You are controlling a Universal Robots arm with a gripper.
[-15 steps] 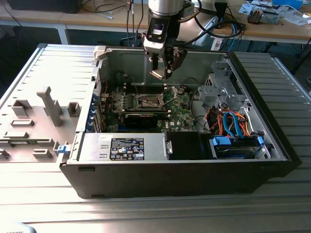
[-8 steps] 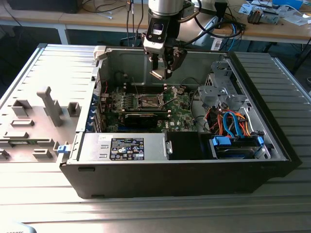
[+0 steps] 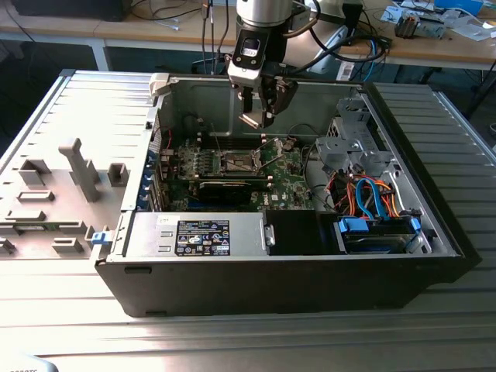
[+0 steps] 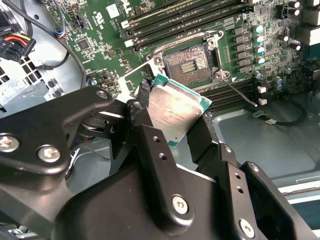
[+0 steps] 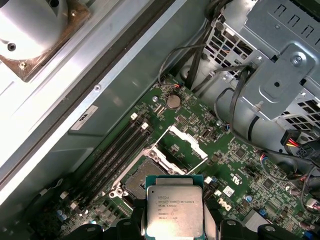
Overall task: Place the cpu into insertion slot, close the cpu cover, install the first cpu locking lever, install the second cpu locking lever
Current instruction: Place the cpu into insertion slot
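Fingers [image 4: 150,145] pinching cpu [image 4: 175,110], cpu cover [image 5: 187,140] raised open

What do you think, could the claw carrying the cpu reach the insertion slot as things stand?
Probably yes: the claw holds the cpu above the board, the cpu cover stands open, nothing lies over the insertion slot.

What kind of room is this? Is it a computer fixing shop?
Probably a robot lab or workshop. An opened computer case sits on a ribbed metal table, the arm's pincer holds the cpu above the green motherboard, and wooden benches behind carry cables.
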